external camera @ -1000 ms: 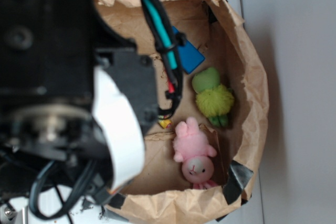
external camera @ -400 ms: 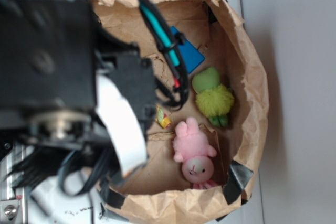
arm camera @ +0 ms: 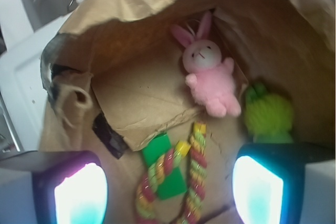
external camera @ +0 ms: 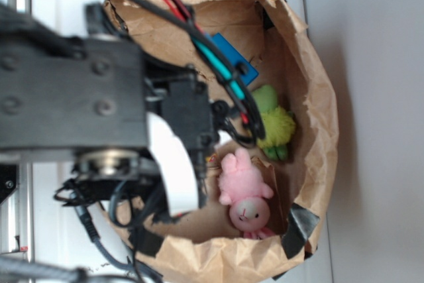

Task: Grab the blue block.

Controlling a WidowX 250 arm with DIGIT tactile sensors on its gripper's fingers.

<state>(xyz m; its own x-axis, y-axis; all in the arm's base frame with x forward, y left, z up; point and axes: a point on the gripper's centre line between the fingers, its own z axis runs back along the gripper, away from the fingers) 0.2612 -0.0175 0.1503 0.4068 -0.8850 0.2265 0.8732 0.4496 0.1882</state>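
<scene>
Wrist view, jaws parted over rope toy [arm camera: 181, 182], green block [arm camera: 165, 165], pink bunny [arm camera: 212, 74] beyond

I work at a lab-style test bench: a plain white table [external camera: 46, 243] below my claw, a taped brown paper bag [external camera: 318, 117] holding toys, metal rail [external camera: 12, 177] at my side.

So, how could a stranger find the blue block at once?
Look inside the brown paper bag, toward its far end from the pink rabbit toy. Beyond the fuzzy green toy, the blue block lies flat, partly behind the arm's cables. It is the only blue, hard-edged thing there.
</scene>
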